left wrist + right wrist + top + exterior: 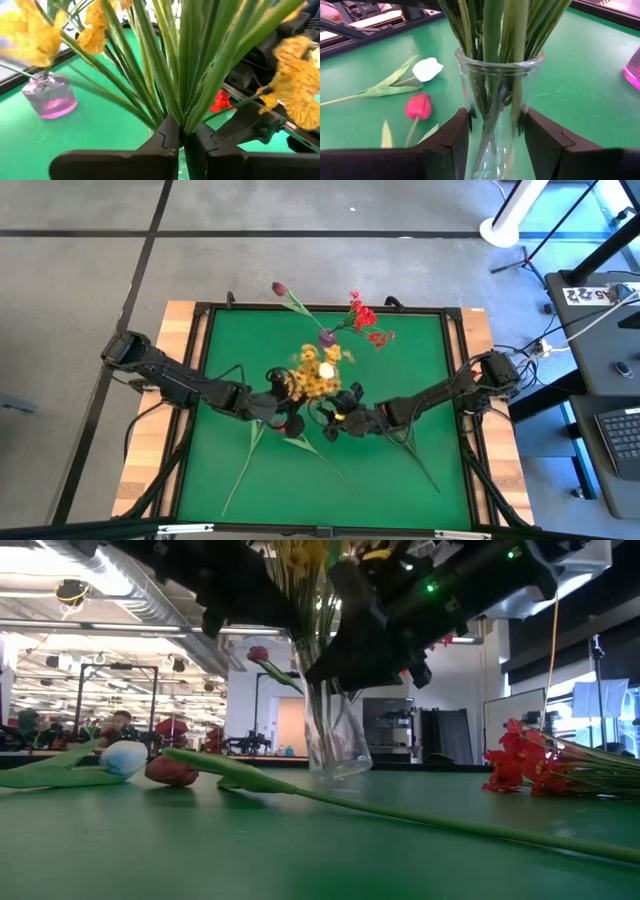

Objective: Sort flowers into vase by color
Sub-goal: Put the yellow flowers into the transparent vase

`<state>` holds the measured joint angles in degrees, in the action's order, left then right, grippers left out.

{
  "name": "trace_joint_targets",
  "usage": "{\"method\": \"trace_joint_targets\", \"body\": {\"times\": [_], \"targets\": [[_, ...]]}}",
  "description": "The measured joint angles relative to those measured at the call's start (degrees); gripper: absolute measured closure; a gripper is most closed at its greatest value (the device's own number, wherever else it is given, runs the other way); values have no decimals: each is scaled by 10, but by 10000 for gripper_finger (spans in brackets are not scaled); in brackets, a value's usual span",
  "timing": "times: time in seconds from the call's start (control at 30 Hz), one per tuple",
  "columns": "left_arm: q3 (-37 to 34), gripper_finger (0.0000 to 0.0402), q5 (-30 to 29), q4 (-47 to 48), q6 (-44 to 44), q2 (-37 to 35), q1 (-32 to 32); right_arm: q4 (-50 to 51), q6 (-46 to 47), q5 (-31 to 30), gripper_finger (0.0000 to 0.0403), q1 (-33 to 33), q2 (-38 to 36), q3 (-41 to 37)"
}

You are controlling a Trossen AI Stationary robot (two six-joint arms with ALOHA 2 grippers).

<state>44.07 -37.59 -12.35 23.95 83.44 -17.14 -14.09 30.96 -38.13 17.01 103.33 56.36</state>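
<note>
A clear glass vase [495,85] stands on the green mat [420,380] at mid-table, with a bunch of yellow flowers [318,373] in it. My right gripper [495,122] comes from the right and is shut on the vase. My left gripper [181,139] comes from the left and is shut on the bunch's green stems [175,75], over the vase's mouth. A small purple vase [50,96] stands farther back and holds a dark maroon tulip [280,288]. Red flowers [520,765] stand in it too. A white tulip [427,69] and a red tulip [419,106] lie flat on the mat. My left gripper pinches the bunched green stems [176,120] between its two fingers, coming slanting down from the table's left and lying across them. The stems rise upright and fan out above the fingers. My right gripper has the clear vase's narrow neck [492,117], just under the flared rim, between its two fingers [452,137]. It comes slanting down from the table's right. The vase is upright, and its base [338,768] appears to rest on the mat.
Long green stems [245,465] of loose flowers lie across the mat's near half. A black frame [200,380] borders the mat. Beyond the right edge stand a desk with a keyboard [615,440] and cables.
</note>
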Motion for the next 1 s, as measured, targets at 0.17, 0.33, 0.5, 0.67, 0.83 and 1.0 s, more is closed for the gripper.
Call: {"method": "trace_joint_targets", "body": {"times": [0.17, 0.33, 0.5, 0.67, 0.83, 1.0], "targets": [[0, 394, -1, -10, -3, 1, -4, 2, -2, -6, 250, 0, 0, 0], [0, 366, -8, -12, -9, 1, -11, 5, -11, -19, 250, -1, 0, 0], [0, 325, -3, -13, -18, 1, -25, 6, -12, -41, 250, -2, 0, 0], [0, 282, -14, -16, -19, -11, -38, 6, -14, -56, 250, -2, 0, 0], [1, 242, -44, -6, -24, -48, -55, 8, -23, -67, 250, -2, 3, 0], [1, 226, -84, 15, -35, -84, -85, -8, -23, -75, 250, -2, 27, 0]]}}
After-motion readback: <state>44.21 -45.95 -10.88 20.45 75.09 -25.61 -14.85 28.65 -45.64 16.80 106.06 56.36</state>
